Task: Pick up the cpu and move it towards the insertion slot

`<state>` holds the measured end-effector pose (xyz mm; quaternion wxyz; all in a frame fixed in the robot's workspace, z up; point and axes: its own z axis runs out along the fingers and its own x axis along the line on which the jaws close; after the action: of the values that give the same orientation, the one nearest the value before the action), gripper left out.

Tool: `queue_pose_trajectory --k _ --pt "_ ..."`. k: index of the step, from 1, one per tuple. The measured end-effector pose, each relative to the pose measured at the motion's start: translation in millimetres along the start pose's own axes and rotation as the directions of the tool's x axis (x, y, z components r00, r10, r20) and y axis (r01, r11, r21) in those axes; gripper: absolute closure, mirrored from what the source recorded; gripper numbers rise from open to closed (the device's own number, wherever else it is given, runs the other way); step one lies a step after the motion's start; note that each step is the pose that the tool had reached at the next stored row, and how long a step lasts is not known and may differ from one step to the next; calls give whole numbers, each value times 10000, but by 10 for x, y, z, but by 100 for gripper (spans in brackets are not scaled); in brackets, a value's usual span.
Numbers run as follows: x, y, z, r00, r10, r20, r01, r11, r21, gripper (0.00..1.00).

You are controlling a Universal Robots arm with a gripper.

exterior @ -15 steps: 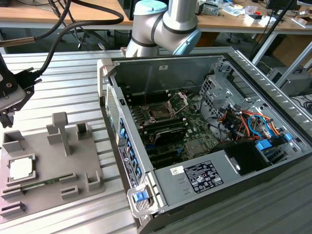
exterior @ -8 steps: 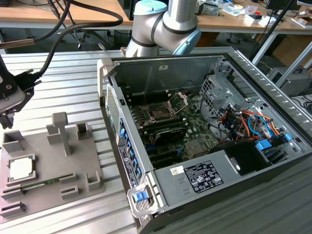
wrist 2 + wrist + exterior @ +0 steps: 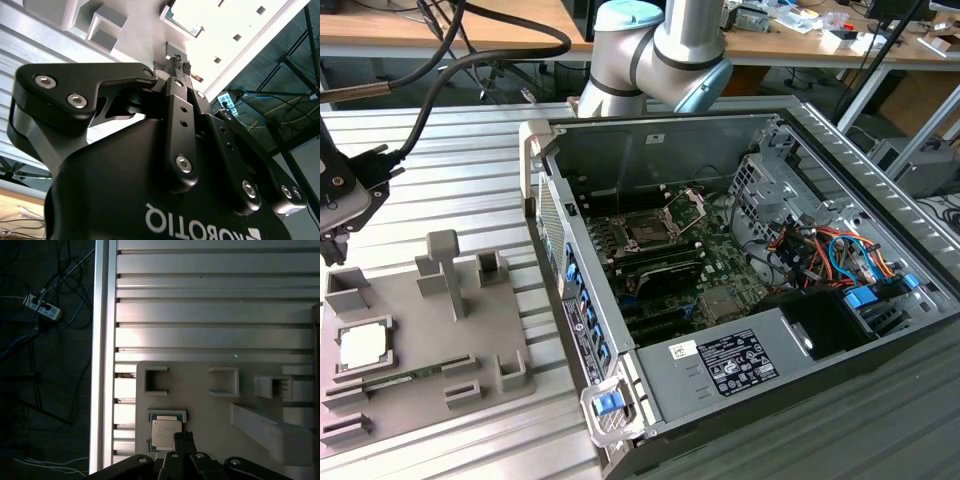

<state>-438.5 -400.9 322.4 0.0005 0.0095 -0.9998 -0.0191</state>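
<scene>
**Exterior view:** My gripper (image 3: pixel 334 245) hangs at the exterior view's left edge, above the far end of the grey tray (image 3: pixel 470 340). It is clear of the cpu (image 3: pixel 365 346), which lies flat in its tray pocket. The insertion slot (image 3: pixel 650 228) sits well apart, on the green board inside the open computer case (image 3: pixel 740 400).

**Second wrist view:** The fingertips (image 3: pixel 176 62) stand drawn together with barely a sliver between them, and I see nothing gripped.

**First wrist view:** The narrow black tips line up over one edge of the silvery cpu (image 3: pixel 164 432), which rests in the tray (image 3: pixel 210 405) on the ribbed aluminium table (image 3: pixel 210 315).
</scene>
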Motion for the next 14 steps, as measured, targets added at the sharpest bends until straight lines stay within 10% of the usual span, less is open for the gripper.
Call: queue_pose_trajectory --k 14 --pt "19 -14 47 10000 0 0 0 10000 0 89"
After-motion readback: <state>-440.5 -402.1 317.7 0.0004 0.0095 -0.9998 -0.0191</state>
